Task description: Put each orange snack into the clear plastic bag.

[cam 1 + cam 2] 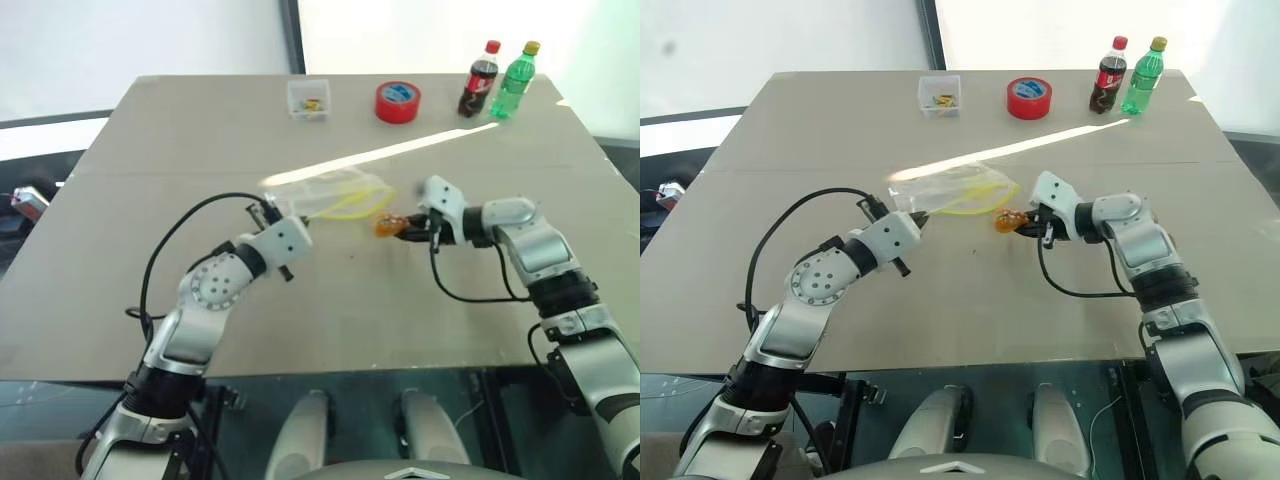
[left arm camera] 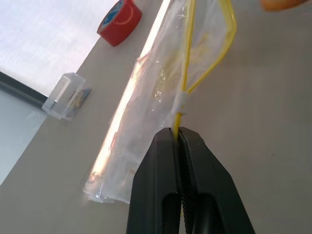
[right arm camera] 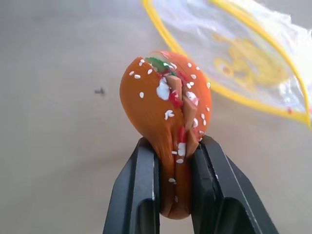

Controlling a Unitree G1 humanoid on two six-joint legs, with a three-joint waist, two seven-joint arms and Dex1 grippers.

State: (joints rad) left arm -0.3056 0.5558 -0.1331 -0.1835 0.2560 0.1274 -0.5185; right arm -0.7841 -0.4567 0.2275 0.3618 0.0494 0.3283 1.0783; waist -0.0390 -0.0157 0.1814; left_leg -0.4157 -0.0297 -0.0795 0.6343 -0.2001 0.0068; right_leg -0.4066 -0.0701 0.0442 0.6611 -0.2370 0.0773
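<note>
Right gripper [image 3: 173, 187] clamps small oval orange snack [image 3: 168, 131] mid-frame, beside open mouth of floppy clear plastic bag [image 1: 335, 195]. Left gripper [image 2: 178, 141] pinches yellow strip [image 2: 181, 105]. Snack looks light, slippery; grip midsection.

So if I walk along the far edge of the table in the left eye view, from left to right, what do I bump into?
Small clear box → red tape roll → cola bottle with the red cap → green bottle with the yellow cap.
</note>
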